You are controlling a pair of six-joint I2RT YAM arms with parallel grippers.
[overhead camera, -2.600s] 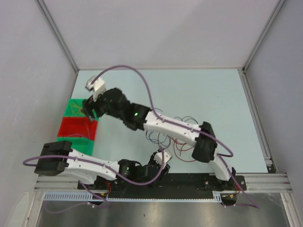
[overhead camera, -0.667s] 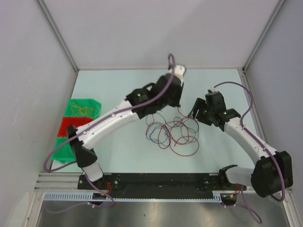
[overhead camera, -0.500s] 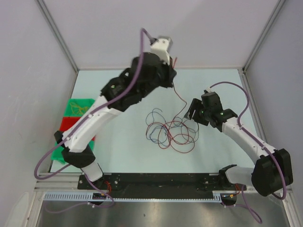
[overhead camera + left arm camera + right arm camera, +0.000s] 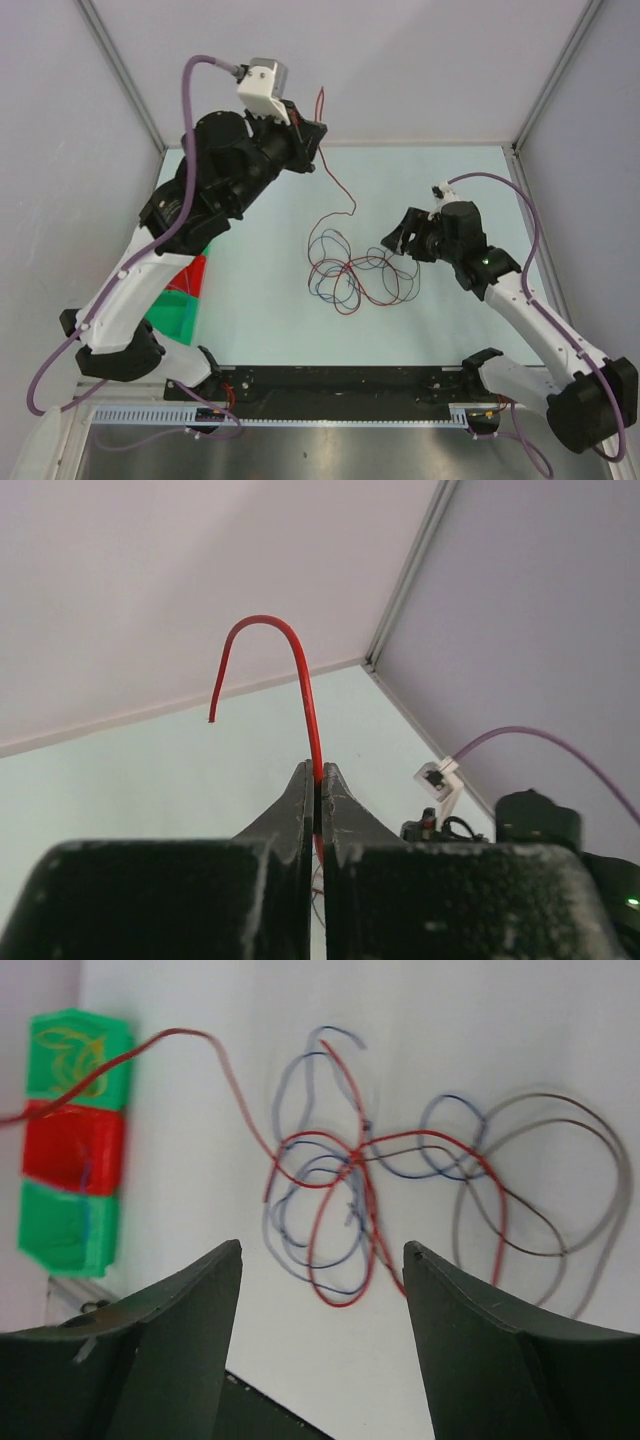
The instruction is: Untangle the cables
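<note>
Over at the left edge of the table sit the bins, red and green in the overhead view; the right wrist view shows a green one with a yellowish curl of wire inside, a red one, then another green. Above them the left arm is raised high, and its left gripper is pinched fully shut on one red wire. The wrist view shows that wire clamped between the jaws, its free end hooking over above them. From the claw the strand runs down in a wavy line to the cables, a loose knot of red, maroon and blue loops lying on the middle of the table. Just beside the heap's right side hovers the right gripper, jaws standing wide apart with nothing between them, looking down on the knot.

These wires look very light and springy, thin enough to slip from a grip, and they would likely drag their neighbours along where they cross. I would take each one near a free end or on an outer loop, away from the central crossing where red and blue bunch together, and draw it out slowly while the other claw pins the rest
</note>
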